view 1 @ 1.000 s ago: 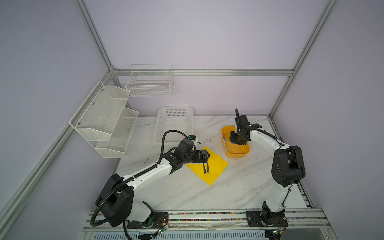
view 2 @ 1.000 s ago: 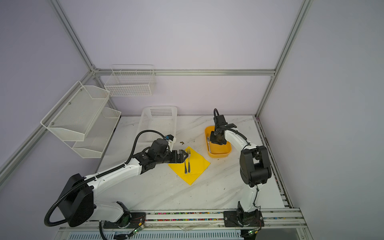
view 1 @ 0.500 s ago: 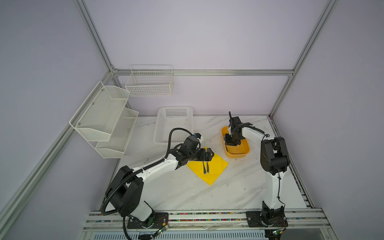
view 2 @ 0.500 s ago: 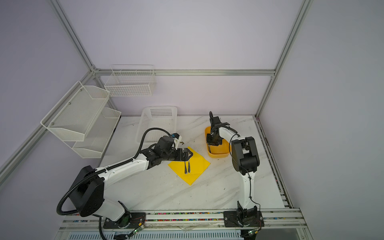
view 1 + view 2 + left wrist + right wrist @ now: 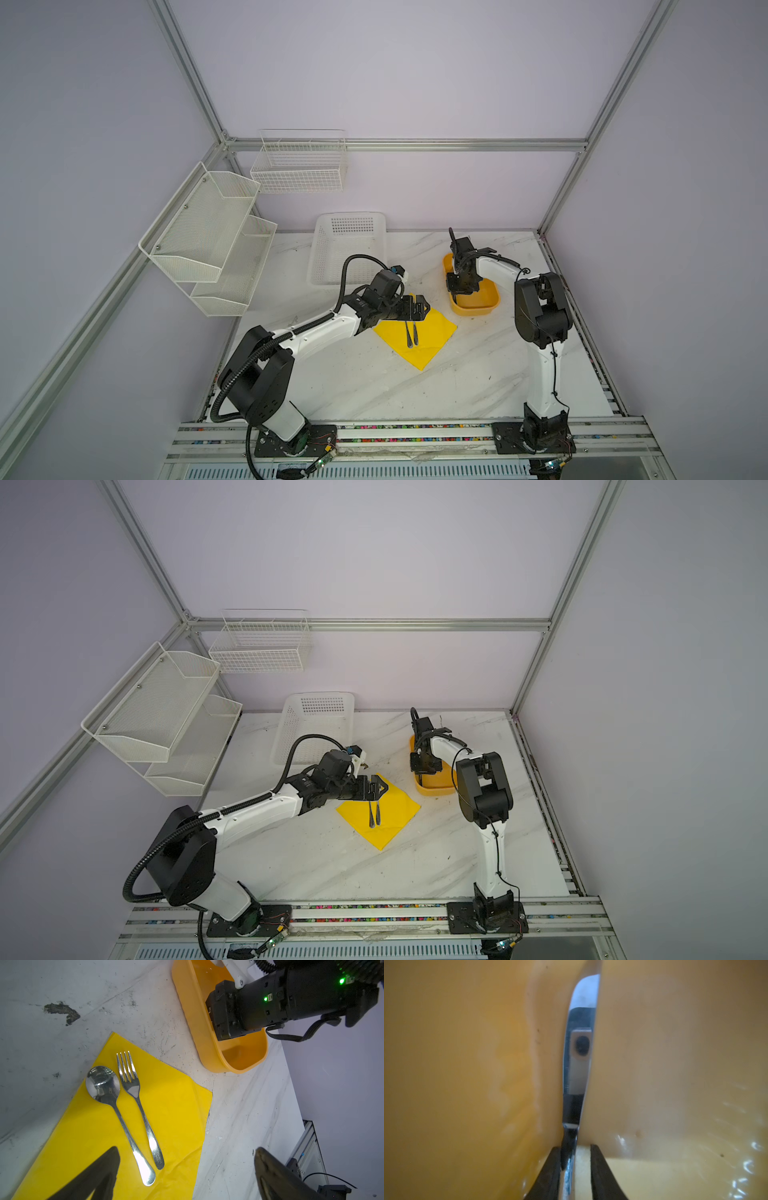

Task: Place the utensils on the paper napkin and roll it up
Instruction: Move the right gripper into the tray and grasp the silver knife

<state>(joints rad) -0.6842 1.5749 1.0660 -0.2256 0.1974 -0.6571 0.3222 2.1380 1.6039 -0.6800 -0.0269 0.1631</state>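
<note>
Near desk (image 5: 374,395) centre: spoon (image 5: 122,1124), fork (image 5: 141,1109) side by side on paper napkin (image 5: 170,1109); your left hand (image 5: 186,1150) spread wide above, empty. In orange tub (image 5: 193,1022), your right hand (image 5: 575,1147) narrowly straddles knife (image 5: 579,1076); grip unclear, maybe loose.

The napkin (image 5: 432,332) lies mid-bench (image 5: 374,395). On it the spoon (image 5: 116,1109) and fork (image 5: 141,1109) lie side by side, with my left tool (image 5: 419,309) above its far corner. To its right, farther back, stands the tub (image 5: 486,305). The knife (image 5: 579,1064) is inside, between the fingers (image 5: 550,1178) of my right tool (image 5: 576,1167). A basket (image 5: 328,249) sits behind, leftward.
</note>
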